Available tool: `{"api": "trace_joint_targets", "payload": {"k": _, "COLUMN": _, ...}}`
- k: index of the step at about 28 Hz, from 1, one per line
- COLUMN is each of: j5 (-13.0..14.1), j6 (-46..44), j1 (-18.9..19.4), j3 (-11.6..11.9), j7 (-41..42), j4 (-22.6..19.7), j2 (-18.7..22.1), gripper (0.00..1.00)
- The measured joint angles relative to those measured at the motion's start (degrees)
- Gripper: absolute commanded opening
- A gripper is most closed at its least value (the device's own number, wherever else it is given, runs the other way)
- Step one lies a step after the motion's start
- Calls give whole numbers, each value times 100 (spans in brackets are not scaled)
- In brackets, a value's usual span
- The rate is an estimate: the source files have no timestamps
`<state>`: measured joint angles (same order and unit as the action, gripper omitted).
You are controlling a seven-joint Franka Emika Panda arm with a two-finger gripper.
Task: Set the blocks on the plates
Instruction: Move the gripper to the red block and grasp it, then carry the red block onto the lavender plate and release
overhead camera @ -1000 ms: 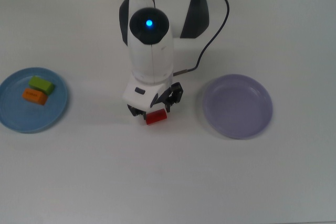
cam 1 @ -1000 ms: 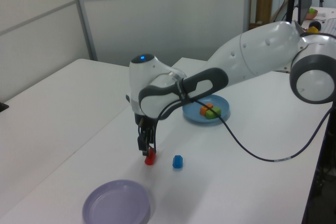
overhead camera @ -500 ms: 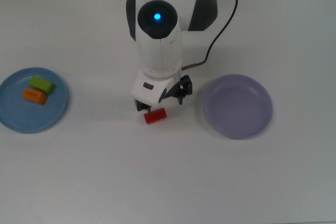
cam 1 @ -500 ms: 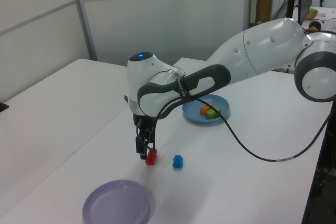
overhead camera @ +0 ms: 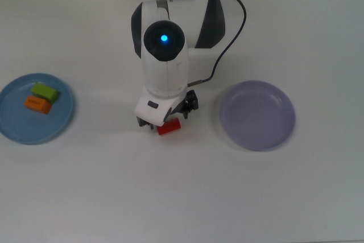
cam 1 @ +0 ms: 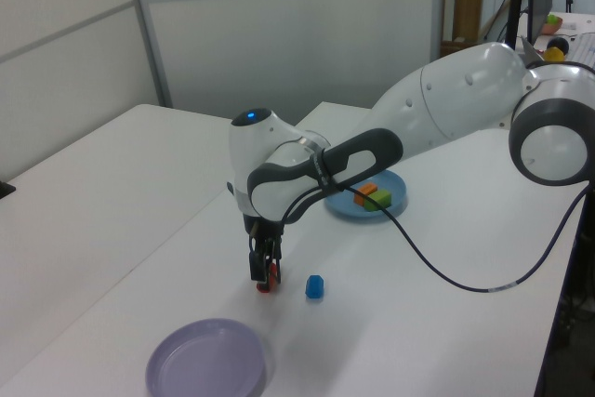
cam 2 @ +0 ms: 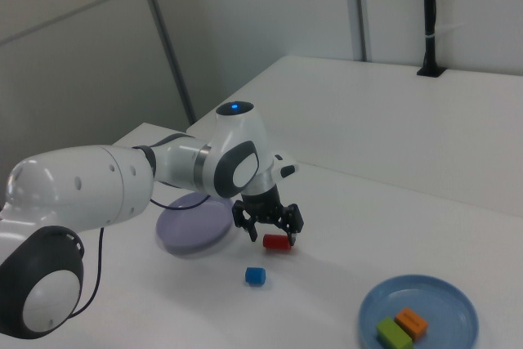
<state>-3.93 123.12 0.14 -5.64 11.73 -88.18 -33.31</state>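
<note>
A red block (overhead camera: 169, 127) lies on the white table between the two plates. My gripper (overhead camera: 165, 119) stands open, low over it, with a finger on either side; the right view shows the fingers (cam 2: 242, 221) spread wide around the red block (cam 2: 276, 241). A blue cube (cam 1: 315, 286) sits on the table close beside it; the arm hides it in the top view. The green block (overhead camera: 45, 91) and orange block (overhead camera: 37, 104) rest side by side on the light blue plate (overhead camera: 17, 124). The lavender plate (overhead camera: 257, 115) holds nothing.
The arm's white body and a black cable (overhead camera: 230, 32) cover the middle back of the table in the top view. In the left view the cable (cam 1: 465, 278) loops down over the table towards that picture's right.
The gripper has hardly moved and is still low over the red block. The blocks and plates have not moved.
</note>
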Motion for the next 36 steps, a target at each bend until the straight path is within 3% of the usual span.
{"api": "trace_joint_targets", "payload": {"k": 1, "j5": -2, "j6": 55, "j1": 0, "j3": 0, "j7": 0, "j4": 0, "j2": -32, "gripper": 74}}
{"api": "trace_joint_targets", "payload": {"k": 2, "j5": -2, "j6": 103, "j1": 0, "j3": 0, "j7": 0, "j4": 0, "j2": -63, "gripper": 53}}
{"api": "trace_joint_targets", "payload": {"k": 4, "j5": -2, "j6": 176, "j1": 0, "j3": 0, "j7": 0, "j4": 0, "j2": -129, "gripper": 35}}
{"api": "trace_joint_targets", "payload": {"k": 7, "j5": -2, "j6": 201, "j1": 0, "j3": 0, "j7": 0, "j4": 2, "j2": -167, "gripper": 22}}
{"api": "trace_joint_targets", "payload": {"k": 17, "j5": 27, "j6": 162, "j1": 23, "j3": -63, "j7": -15, "j4": 111, "j2": 18, "gripper": 22}}
{"api": "trace_joint_targets", "payload": {"k": 23, "j5": 118, "j6": -118, "j1": 253, "j3": -515, "j7": -457, "j4": 111, "j2": 354, "gripper": 25}}
{"api": "trace_joint_targets", "payload": {"k": 25, "j5": 88, "j6": -125, "j1": 477, "j3": -594, "j7": -720, "j4": 97, "j2": 392, "gripper": 33}}
{"api": "trace_joint_targets", "payload": {"k": 30, "j5": -309, "j6": -126, "j1": 1151, "j3": -619, "j7": -1428, "j4": 7, "j2": 303, "gripper": 41}}
{"api": "trace_joint_targets", "payload": {"k": 32, "j5": -459, "j6": -119, "j1": 1320, "j3": -619, "j7": -1613, "j4": -8, "j2": 196, "gripper": 47}}
{"api": "trace_joint_targets", "payload": {"k": 34, "j5": -520, "j6": -87, "j1": 1389, "j3": -617, "j7": -1681, "j4": -8, "j2": 114, "gripper": 60}}
{"api": "trace_joint_targets", "payload": {"k": 36, "j5": -552, "j6": -53, "j1": 1409, "j3": -615, "j7": -1696, "j4": -7, "j2": 52, "gripper": 60}}
